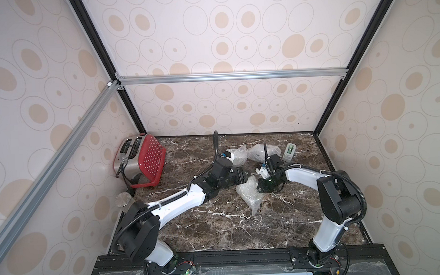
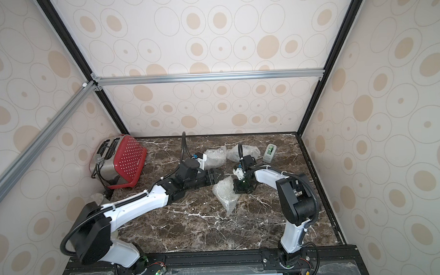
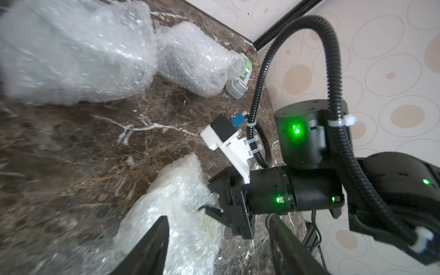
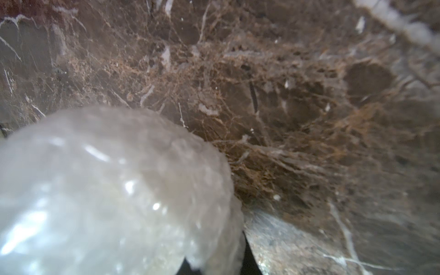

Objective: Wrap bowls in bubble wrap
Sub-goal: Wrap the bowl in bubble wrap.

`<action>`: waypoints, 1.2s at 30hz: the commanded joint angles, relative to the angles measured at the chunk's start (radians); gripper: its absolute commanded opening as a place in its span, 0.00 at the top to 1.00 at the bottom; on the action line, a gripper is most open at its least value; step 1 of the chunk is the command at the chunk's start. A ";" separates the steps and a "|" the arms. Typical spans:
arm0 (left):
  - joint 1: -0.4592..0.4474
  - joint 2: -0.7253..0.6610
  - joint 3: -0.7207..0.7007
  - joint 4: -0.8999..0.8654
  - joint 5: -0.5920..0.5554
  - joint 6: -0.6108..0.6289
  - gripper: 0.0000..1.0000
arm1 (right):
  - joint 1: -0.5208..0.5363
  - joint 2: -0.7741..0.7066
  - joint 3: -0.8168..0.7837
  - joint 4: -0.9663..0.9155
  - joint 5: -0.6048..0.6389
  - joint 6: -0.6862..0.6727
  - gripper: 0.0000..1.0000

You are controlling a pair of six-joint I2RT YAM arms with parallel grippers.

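- right gripper [image 3: 207,205] is pinching the middle bubble wrap bundle [image 1: 248,193], I'd be keeping that tight
- left gripper [image 1: 246,176] is hanging open, empty, beside it; should be grabbing the loose tail [image 1: 254,209]

This is a mock kitchen set up as a robot test cell. A brown marble-look counter [image 1: 217,226] carries a red toaster [image 1: 141,161] and a metal-lidded jar [image 1: 123,199] in one corner. Wallpapered panels [image 1: 235,29] on an aluminium frame [image 1: 232,76] box it in, and two robot arms [image 1: 176,207] stand on a black rail [image 1: 243,258] along the front edge.
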 commanded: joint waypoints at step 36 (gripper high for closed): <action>-0.021 0.377 -0.079 0.516 0.205 -0.244 0.23 | 0.036 0.016 -0.007 -0.124 0.060 0.010 0.84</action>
